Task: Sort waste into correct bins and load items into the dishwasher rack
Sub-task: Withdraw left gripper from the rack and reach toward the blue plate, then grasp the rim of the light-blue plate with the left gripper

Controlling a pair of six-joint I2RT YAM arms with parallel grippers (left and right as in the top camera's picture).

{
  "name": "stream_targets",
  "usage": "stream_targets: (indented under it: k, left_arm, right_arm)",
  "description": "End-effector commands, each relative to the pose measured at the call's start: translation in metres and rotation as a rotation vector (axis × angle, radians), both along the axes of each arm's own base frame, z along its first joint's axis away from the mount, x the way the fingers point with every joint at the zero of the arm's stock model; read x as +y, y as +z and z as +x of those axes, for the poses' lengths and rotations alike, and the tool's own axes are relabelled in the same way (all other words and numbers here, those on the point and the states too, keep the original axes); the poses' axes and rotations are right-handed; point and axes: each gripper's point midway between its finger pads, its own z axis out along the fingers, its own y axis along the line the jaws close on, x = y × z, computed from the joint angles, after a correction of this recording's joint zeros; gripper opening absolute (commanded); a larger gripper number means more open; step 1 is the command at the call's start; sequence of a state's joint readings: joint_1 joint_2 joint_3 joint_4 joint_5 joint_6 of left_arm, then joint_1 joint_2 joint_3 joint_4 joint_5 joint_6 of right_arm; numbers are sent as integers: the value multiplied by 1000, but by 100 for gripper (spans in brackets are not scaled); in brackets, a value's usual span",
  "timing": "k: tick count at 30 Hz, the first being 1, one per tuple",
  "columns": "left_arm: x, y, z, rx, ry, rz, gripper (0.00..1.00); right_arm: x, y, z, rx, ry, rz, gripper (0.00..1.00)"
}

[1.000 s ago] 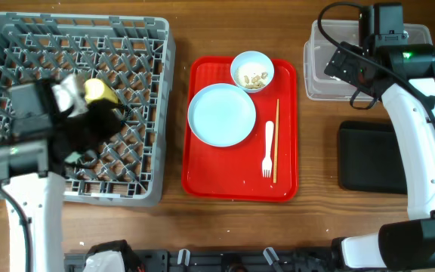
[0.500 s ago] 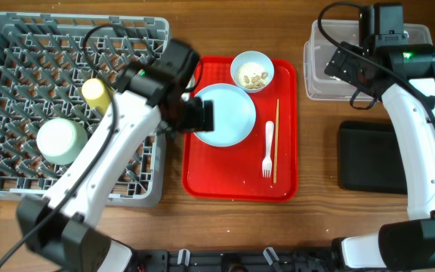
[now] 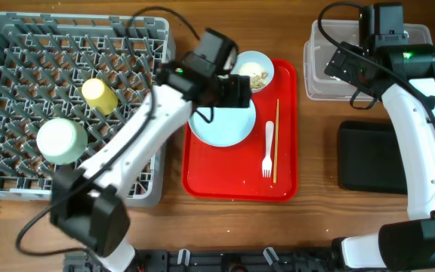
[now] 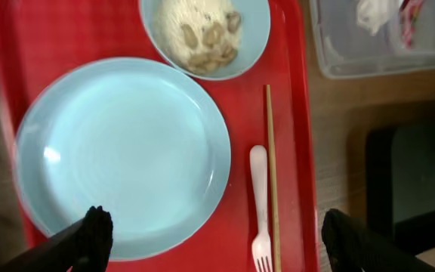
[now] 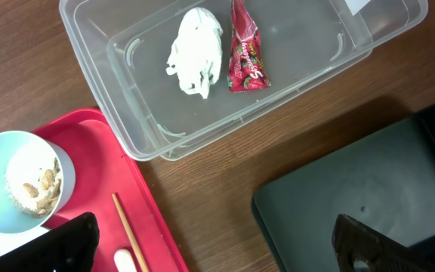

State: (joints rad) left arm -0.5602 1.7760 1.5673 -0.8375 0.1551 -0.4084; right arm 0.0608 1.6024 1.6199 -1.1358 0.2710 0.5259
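Left arm (image 3: 149,128) swung off rack (image 3: 21,45), stretched over plate (image 4: 119,151) | left gripper (image 4: 216,227) spread, empty | right gripper (image 5: 210,242) likewise, above tub (image 5: 308,68)

Furniture: brown wooden table (image 3: 316,219), grain running side to side | Near edge: black rail (image 3: 225,261) with fittings | Light: even, soft, only faint shadows

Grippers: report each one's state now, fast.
Left gripper: open, holding nothing, over the blue plate.
Right gripper: open, holding nothing.
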Motion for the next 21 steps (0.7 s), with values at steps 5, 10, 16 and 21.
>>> stream_targets:
  k: [5,10,16,21]
  left_arm:
    - [-36,-93,-12,51,-56,205,77]
    - [-48,-125,-21,-16,-85,366,70]
    - [-45,-143,-22,-29,-86,444,61]
    - [-44,-155,-24,-7,-92,459,55]
  right_arm:
    - [-2,8,-3,-21,3,-21,100]
    - [-2,8,-3,-21,2,-21,100]
    - [-2,8,-3,-21,2,-21,100]
    - [-2,8,-3,-21,2,-21,100]
